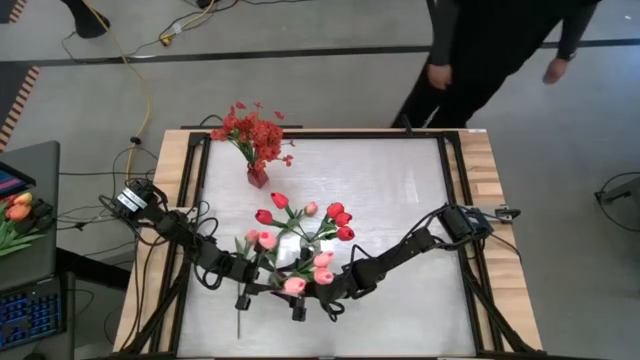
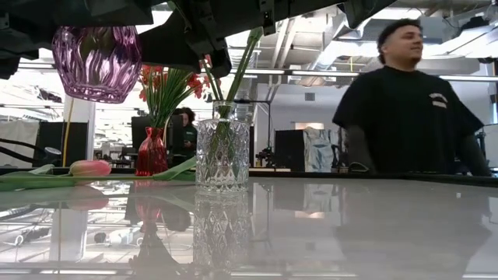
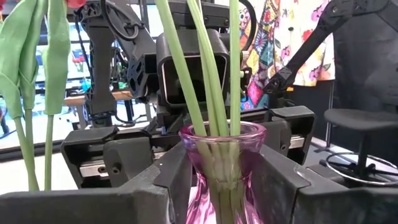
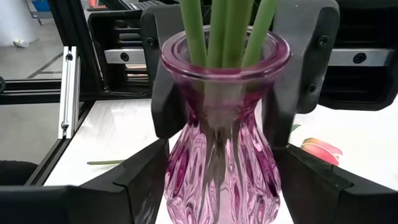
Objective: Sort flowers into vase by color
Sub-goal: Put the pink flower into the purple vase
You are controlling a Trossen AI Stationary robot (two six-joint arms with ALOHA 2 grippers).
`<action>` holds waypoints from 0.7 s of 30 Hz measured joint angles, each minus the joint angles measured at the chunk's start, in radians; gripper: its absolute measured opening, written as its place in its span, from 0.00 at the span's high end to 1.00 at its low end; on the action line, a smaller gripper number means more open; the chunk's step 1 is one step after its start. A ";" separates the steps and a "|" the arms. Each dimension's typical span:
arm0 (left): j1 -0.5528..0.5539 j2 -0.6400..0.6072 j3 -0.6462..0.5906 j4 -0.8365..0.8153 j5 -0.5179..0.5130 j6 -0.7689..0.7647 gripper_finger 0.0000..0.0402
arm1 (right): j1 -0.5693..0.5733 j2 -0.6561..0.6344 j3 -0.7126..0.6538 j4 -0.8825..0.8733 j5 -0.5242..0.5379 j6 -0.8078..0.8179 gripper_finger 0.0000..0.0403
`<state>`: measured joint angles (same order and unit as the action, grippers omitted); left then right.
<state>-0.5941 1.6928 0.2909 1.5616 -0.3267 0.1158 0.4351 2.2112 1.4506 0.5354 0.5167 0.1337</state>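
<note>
Both grippers — left gripper (image 3: 217,193) and right gripper (image 4: 217,186) — pinch the purple vase (image 4: 219,149) from opposite sides, holding it in the air above the table (image 2: 350,225) at its near edge, green stems (image 4: 217,25) standing in it. Behind, a clear vase (image 2: 222,155) stands mid-table; a pink tulip (image 2: 89,167) lies beside it. Farther back stands the red vase (image 1: 257,176) with red sprays (image 1: 252,128). A person (image 2: 408,101) waits beyond the table.

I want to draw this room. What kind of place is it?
Probably a robot lab or workshop. A person stands by the table, cables lie on the floor, and a computer screen sits at the side.
</note>
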 joint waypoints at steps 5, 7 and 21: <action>0.000 0.000 0.000 0.000 0.003 0.000 0.66 | 0.000 0.000 0.000 -0.002 0.000 0.000 0.28; 0.000 0.000 0.000 -0.010 0.003 0.006 0.65 | 0.000 0.000 0.000 -0.005 0.000 0.000 0.28; -0.032 -0.002 0.001 -0.162 0.001 -0.065 0.43 | 0.001 0.002 -0.001 -0.076 0.000 0.060 0.28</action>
<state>-0.6262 1.6913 0.2919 1.3999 -0.3256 0.0505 0.4364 2.2131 1.4494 0.4597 0.5163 0.1939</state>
